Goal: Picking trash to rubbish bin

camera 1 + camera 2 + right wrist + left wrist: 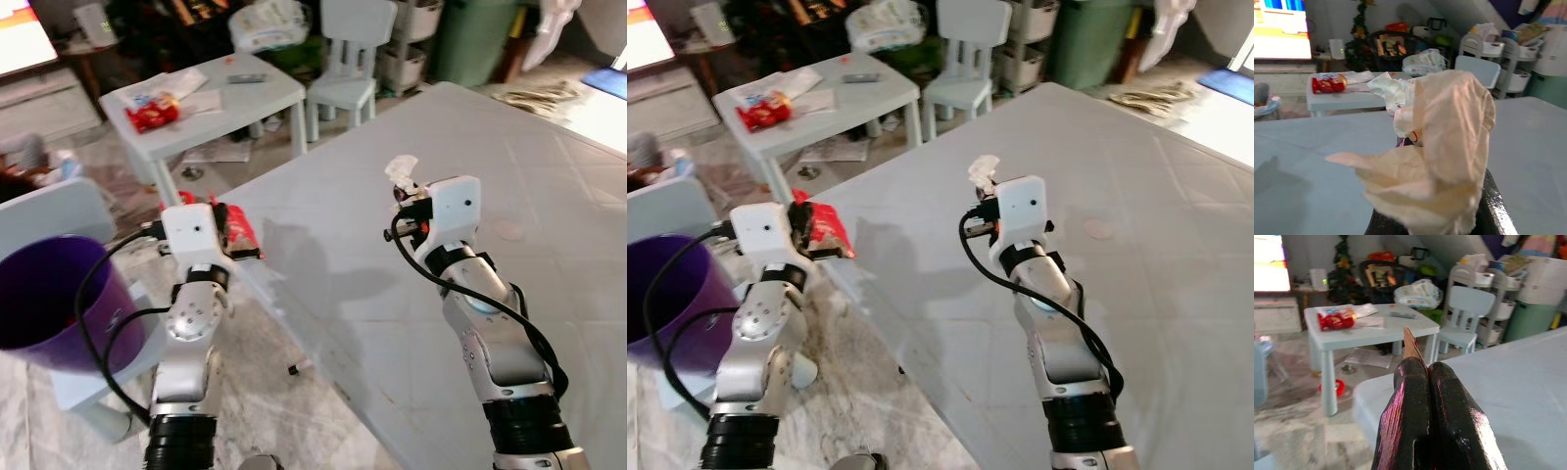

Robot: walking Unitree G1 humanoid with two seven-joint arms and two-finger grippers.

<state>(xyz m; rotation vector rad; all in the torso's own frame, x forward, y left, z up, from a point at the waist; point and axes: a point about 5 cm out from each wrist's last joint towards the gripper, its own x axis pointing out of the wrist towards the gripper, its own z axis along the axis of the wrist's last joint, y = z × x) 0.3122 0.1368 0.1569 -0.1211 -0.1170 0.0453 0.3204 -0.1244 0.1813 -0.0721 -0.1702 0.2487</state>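
left gripper (235, 235) clamps red wrapper (241, 231) | right gripper (407, 191) clamps tissue (1435, 147) | both lifted, purple bin (49, 294) left, drop pending

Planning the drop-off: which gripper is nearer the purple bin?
Left. The left gripper, shut on a red wrapper, is just beside the purple bin; the right gripper, holding crumpled tissue, is over the table, farther off.
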